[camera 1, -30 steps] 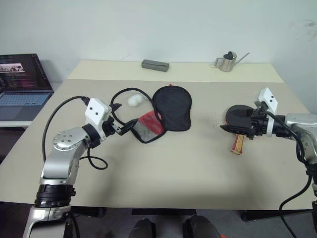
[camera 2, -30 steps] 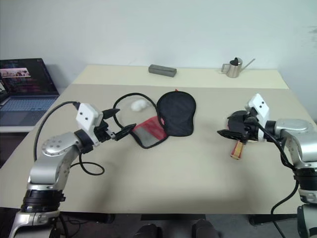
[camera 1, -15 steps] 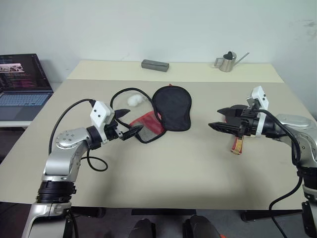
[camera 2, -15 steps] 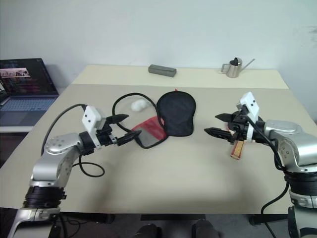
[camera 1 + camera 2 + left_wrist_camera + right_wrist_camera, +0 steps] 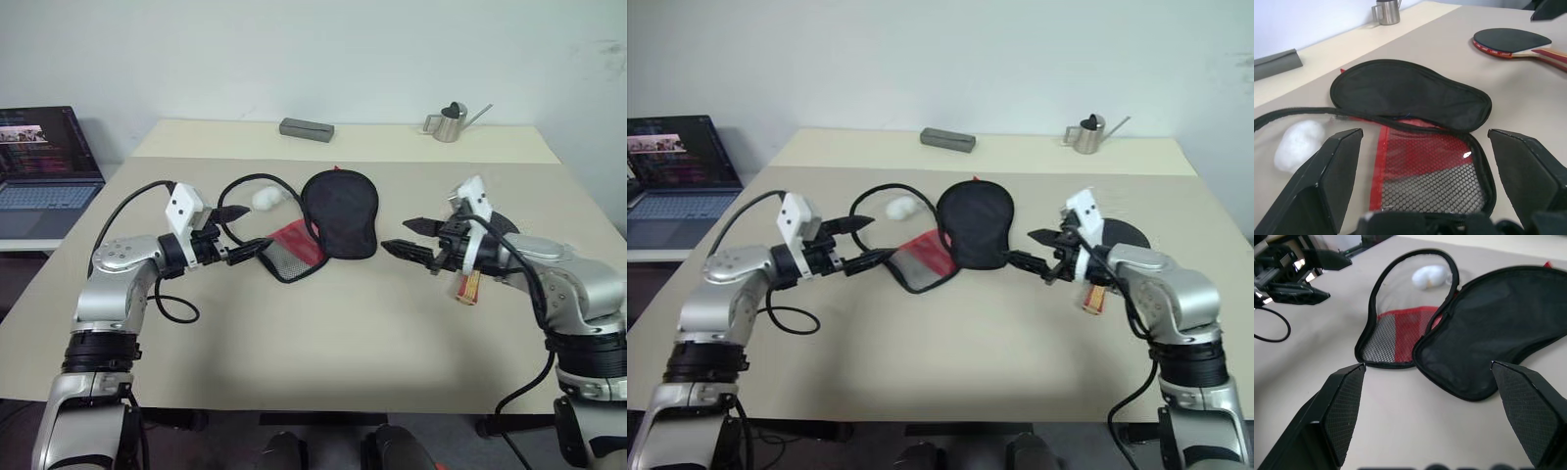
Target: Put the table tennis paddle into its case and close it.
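The case (image 5: 340, 213) lies open at the table's middle, its black flap folded back beside the red mesh part (image 5: 294, 250). Its white pom-pom (image 5: 265, 198) rests inside the black zip loop. The table tennis paddle (image 5: 1511, 40) lies flat on the right, its striped handle (image 5: 469, 287) pointing toward me. My left gripper (image 5: 243, 232) is open just left of the red mesh part, its lower fingertip close to the rim. My right gripper (image 5: 397, 235) is open between the case and the paddle, pointing at the case and holding nothing.
At the table's far edge are a grey box (image 5: 307, 128) and a small metal pitcher (image 5: 451, 121). A laptop (image 5: 44, 162) sits on a side surface to the left. Bare tabletop (image 5: 343, 343) stretches toward me.
My right gripper has swung left, off the paddle's head and toward the case; the paddle stays on the table. My left wrist has turned, its gripper still beside the red mesh part.
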You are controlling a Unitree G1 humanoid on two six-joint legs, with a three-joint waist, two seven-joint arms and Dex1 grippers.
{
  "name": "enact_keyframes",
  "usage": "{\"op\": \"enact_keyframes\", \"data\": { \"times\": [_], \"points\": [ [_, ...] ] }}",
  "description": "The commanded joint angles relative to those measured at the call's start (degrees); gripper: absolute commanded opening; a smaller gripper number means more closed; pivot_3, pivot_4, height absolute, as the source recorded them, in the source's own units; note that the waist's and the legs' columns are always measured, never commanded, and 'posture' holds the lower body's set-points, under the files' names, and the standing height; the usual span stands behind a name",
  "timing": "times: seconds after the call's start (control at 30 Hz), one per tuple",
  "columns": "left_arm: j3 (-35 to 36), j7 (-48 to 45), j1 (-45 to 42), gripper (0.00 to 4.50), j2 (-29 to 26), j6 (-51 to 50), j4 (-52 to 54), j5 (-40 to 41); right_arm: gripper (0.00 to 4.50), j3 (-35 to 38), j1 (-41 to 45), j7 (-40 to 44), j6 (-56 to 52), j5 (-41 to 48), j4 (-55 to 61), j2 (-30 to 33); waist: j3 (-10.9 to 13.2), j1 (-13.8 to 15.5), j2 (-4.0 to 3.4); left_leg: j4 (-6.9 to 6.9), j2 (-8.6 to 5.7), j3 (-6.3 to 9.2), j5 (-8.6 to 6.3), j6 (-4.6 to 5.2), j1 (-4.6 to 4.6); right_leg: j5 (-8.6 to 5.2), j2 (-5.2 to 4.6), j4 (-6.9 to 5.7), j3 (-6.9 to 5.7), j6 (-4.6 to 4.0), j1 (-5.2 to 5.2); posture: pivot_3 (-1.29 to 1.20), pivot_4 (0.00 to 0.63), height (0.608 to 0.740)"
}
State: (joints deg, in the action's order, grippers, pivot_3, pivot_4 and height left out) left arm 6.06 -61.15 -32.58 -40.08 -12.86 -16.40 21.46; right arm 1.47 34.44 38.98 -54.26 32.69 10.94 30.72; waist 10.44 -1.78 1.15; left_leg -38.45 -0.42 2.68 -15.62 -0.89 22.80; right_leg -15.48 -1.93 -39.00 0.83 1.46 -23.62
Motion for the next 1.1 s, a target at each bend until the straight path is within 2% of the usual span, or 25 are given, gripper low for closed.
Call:
{"op": "enact_keyframes", "data": {
  "times": [0.03,0.23,0.4,0.53,0.73,0.87,1.07,1.1],
  "points": [
    [1.6,-1.7,-0.9,4.5,-1.6,1.2,-0.2,0.4,4.48,-1.4,3.2,-1.6,1.4,-1.0,-0.7,-2.3,0.0,-0.1,0.0,0.0,0.01,0.0,0.0,0.0,-0.01,0.0,0.0,-0.01,0.0,0.0,0.0,0.0,0.15,0.74],
    [1.8,-2.6,0.3,4.5,-2.4,1.3,0.6,0.4,4.48,-4.9,10.5,-4.8,3.3,-6.1,-12.2,-8.0,0.0,-0.1,0.0,-0.01,0.01,-0.01,0.0,0.0,-0.06,0.0,0.04,-0.07,-0.02,-0.01,0.0,0.0,0.15,0.74],
    [2.8,-1.2,2.2,4.5,-2.7,0.7,2.7,0.6,4.48,-7.0,16.5,-7.3,11.4,-13.6,-26.9,-11.2,0.0,-0.1,0.0,0.0,0.0,-0.04,0.0,-0.01,0.01,0.0,0.02,-0.03,0.0,-0.01,-0.07,0.0,0.15,0.74],
    [3.2,-0.4,3.4,4.5,-3.3,0.1,4.4,0.5,4.48,-7.2,20.2,-8.3,19.3,-18.6,-39.1,-12.7,0.0,-0.1,0.0,0.04,0.0,-0.06,0.0,-0.01,0.02,0.01,0.02,-0.05,0.01,-0.01,-0.12,0.0,0.15,0.74],
    [3.6,0.6,4.2,4.5,-3.9,-0.7,6.3,0.5,4.48,-5.5,23.6,-8.2,24.8,-21.0,-51.8,-15.0,0.0,-0.2,0.0,0.08,0.02,-0.15,0.0,-0.01,0.02,0.01,0.01,-0.04,0.02,-0.01,-0.16,0.0,0.15,0.74],
    [3.5,1.0,4.3,4.5,-3.9,-1.1,7.3,0.4,4.48,-4.3,24.8,-8.6,26.4,-21.7,-58.5,-15.9,0.0,-0.2,0.0,0.12,0.02,-0.16,0.01,-0.01,0.02,0.01,0.01,-0.04,0.06,-0.01,-0.18,0.0,0.15,0.74],
    [3.4,0.6,4.1,4.5,-4.2,-1.8,8.1,0.7,4.48,-3.1,25.0,-7.2,26.1,-22.3,-61.3,-16.5,0.0,-0.2,-0.01,0.15,0.03,-0.21,0.01,-0.01,0.01,0.01,0.01,-0.05,0.06,-0.02,-0.21,0.0,0.15,0.74],
    [3.3,0.3,3.9,4.5,-4.2,-2.0,8.2,0.8,4.31,-2.9,25.0,-7.0,25.8,-22.3,-61.2,-16.7,0.0,-0.2,-0.01,0.15,0.03,-0.21,0.01,-0.01,0.0,0.01,0.01,-0.05,0.06,-0.02,-0.21,0.0,0.15,0.74]
  ]
}}
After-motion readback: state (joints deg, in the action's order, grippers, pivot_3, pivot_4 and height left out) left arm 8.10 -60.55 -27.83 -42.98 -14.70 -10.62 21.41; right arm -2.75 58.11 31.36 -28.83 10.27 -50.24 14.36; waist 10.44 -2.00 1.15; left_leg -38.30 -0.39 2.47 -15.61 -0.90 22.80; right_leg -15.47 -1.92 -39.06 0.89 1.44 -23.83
